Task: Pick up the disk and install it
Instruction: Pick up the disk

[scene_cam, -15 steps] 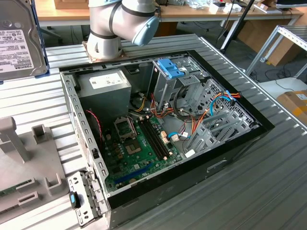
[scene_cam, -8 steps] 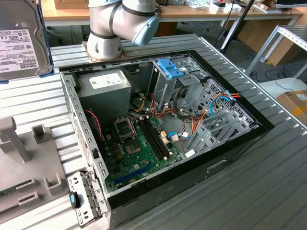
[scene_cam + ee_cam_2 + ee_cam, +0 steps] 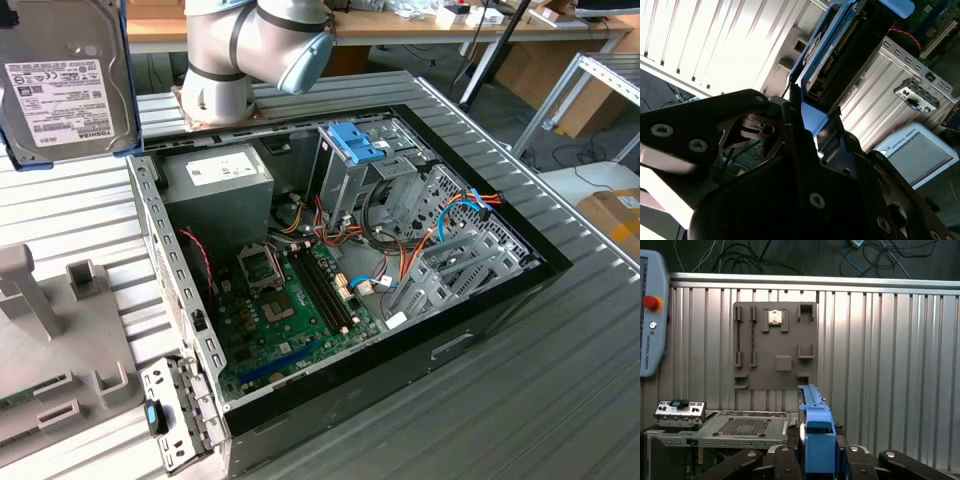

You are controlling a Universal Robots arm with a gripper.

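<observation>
Grey metal hard disk (image 3: 60,85) in bright blue plastic frame is held clamped on edge in the black gripper (image 3: 818,452), long axis projecting straight out from it, aloft and well apart from the grey steel drive cage (image 3: 375,190) inside the open black computer case (image 3: 455,345).

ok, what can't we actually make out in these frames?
- Exterior view: the disk runs off the top and left edges.
- First wrist view: the disk sits edge-on in the claw; its blue carrier hides the grey body.
- Second wrist view: the claw's dark body covers the disk's near end.
- Exterior view: walls of the drive cage hide whether a slot is free.
</observation>
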